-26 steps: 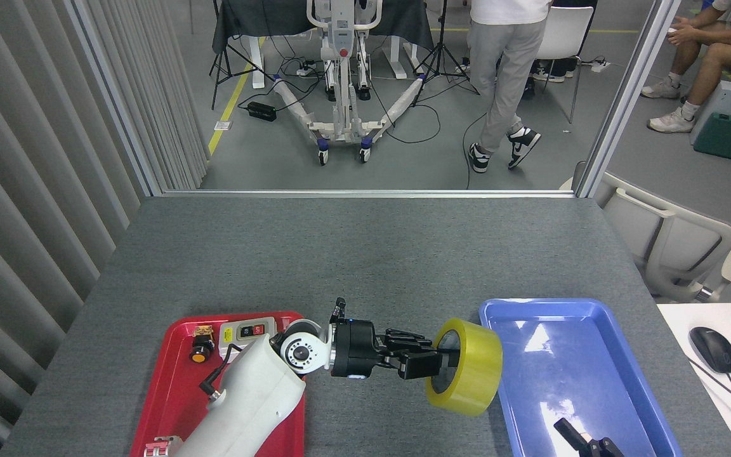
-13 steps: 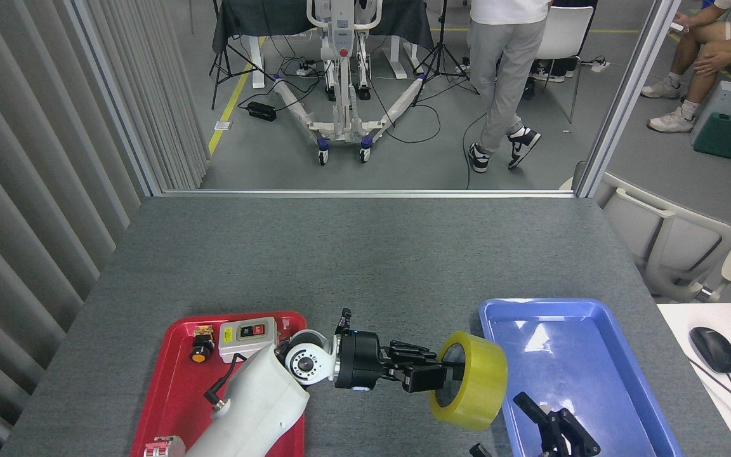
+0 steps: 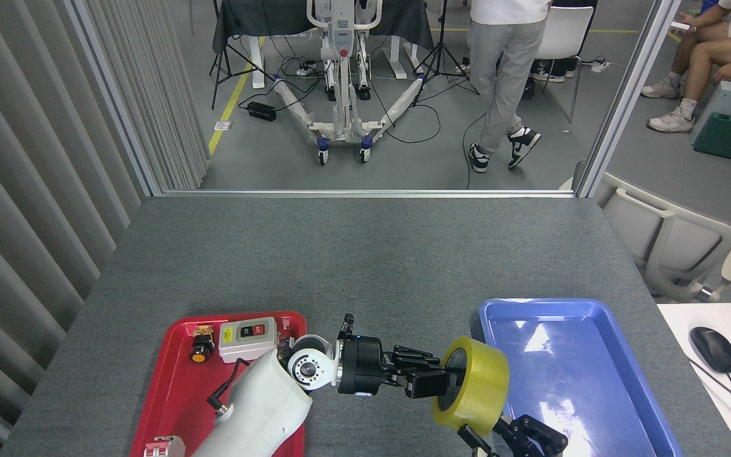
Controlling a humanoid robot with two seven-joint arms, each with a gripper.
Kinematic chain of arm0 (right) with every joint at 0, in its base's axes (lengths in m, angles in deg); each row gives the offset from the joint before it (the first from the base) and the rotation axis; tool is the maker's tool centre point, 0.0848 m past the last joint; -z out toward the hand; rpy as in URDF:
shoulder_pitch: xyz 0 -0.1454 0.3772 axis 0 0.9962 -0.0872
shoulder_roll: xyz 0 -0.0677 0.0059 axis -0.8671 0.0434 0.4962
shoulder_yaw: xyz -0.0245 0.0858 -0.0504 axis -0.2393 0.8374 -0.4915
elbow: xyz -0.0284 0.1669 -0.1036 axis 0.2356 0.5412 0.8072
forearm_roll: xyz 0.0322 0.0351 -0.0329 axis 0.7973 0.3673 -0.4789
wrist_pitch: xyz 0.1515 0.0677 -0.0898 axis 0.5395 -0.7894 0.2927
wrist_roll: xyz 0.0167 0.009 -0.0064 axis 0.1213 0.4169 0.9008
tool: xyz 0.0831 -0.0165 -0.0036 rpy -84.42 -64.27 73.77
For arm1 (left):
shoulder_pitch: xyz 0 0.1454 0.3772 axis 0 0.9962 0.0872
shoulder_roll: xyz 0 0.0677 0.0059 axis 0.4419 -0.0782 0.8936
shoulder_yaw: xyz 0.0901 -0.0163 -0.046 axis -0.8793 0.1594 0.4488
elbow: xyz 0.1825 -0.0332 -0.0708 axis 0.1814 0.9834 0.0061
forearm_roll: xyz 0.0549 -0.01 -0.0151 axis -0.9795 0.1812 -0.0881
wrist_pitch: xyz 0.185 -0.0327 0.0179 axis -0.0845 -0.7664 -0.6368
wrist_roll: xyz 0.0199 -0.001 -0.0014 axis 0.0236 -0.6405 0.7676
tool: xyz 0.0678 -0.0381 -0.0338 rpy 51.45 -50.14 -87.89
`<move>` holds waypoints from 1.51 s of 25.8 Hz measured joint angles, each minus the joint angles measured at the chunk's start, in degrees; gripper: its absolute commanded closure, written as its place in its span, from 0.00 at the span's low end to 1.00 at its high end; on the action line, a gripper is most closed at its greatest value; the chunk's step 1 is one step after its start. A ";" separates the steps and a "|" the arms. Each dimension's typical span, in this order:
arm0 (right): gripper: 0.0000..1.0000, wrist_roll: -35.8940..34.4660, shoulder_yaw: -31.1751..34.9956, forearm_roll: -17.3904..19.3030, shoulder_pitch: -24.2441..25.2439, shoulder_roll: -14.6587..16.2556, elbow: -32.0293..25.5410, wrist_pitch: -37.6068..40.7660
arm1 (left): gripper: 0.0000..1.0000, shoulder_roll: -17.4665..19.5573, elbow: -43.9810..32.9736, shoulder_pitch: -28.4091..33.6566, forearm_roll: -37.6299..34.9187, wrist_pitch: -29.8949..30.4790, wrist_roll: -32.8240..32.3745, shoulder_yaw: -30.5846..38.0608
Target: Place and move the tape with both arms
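The tape (image 3: 480, 384), a wide yellow roll, hangs on edge well above the table between the two trays. My left gripper (image 3: 445, 381) reaches in from the left and is shut on the roll's near wall, with one finger inside the whitish core. My right gripper (image 3: 510, 439) comes up from the bottom edge just below and right of the roll. Its black fingers (image 3: 526, 426) are spread open and hold nothing. I cannot tell whether they touch the tape.
A red tray (image 3: 169, 381) at the left holds a grey switch box (image 3: 248, 331) and an orange push button (image 3: 199, 350). A blue tray (image 3: 594, 374) lies right of the tape. Mouse (image 3: 713, 349) and keyboard sit on a white desk. A person stands beyond the table.
My left gripper has carried the tape slightly right and down. My right gripper has come up from the bottom over the blue tray and moved left to under the roll.
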 measured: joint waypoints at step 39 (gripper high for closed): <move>0.00 30.99 0.29 9.46 -14.33 9.49 17.69 -41.52 | 0.02 22.71 -33.62 30.38 -43.49 -36.92 43.45 28.94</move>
